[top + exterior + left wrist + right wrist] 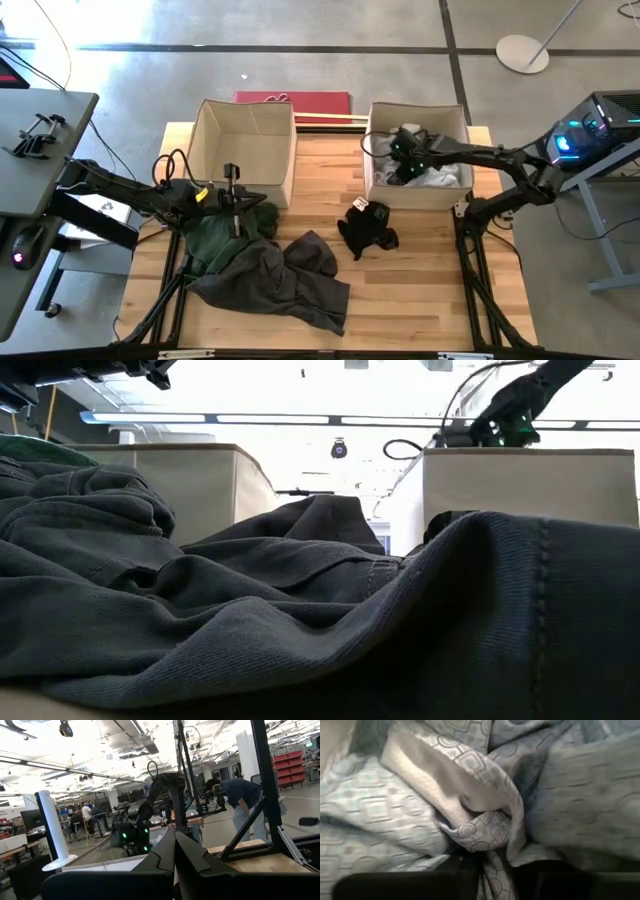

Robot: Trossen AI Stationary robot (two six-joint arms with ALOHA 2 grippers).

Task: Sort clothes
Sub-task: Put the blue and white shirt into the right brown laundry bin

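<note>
A dark green garment [215,240] and a charcoal grey garment [290,280] lie crumpled on the table's front left; the charcoal one fills the low view [300,620]. A small black garment [368,228] lies in front of the right beige box [460,195]. White and light patterned clothes [435,178] lie in that box. My left gripper [237,200] is above the green garment, in front of the left beige box [210,130]. Its fingers [175,845] are shut with nothing showing between them. My right gripper [405,150] is down in the right box, shut on light patterned cloth [470,795]. My right gripper has a fold of the light patterned cloth [495,857] between its two fingers, coming at it from above inside the right box. The cloth lies bunched on the other clothes in the box. One layer or several, I cannot tell.
The left box looks empty inside. A red flat object [293,100] lies behind the boxes. Bare wood shows at the table's front right [420,300]. In the left wrist view, people [240,795] stand in the room beyond the table.
</note>
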